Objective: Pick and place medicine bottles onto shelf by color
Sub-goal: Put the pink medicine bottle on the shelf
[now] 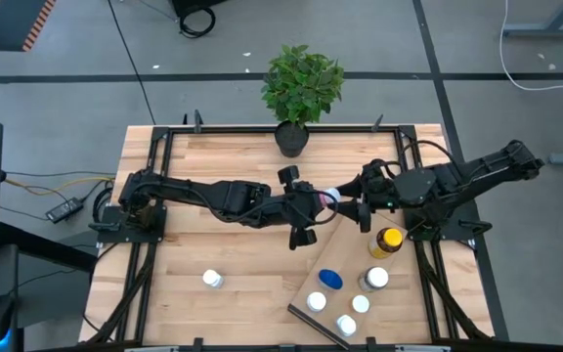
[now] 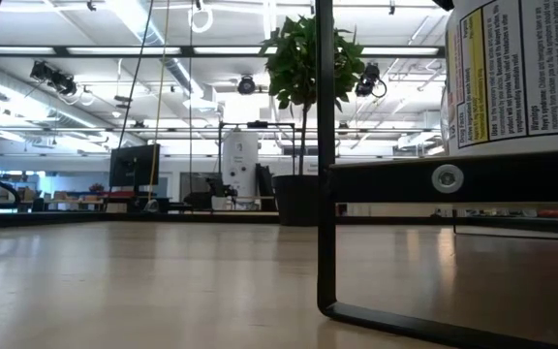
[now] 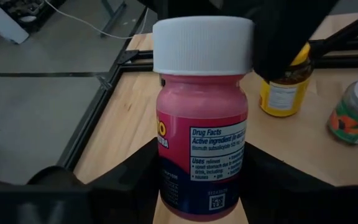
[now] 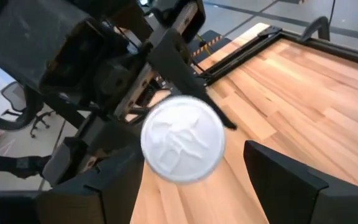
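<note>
Filling my left wrist camera, the pink bottle [image 3: 202, 118] with its white cap sits clamped between the left gripper [image 1: 306, 207] fingers, held up high above the table. Facing it cap-on, my right gripper [image 1: 360, 208] has its fingers spread apart on either side of that cap, not touching. On the shelf I count 6 bottles, the amber bottle [image 1: 386, 242] among them. 1 white bottle [image 1: 212, 280] stands well apart from the shelf on the tabletop [image 1: 223, 156].

Eight medicine bottles [image 1: 372, 279], one shelf [image 1: 345, 256], one potted plant [image 1: 301, 88], two arms.
</note>
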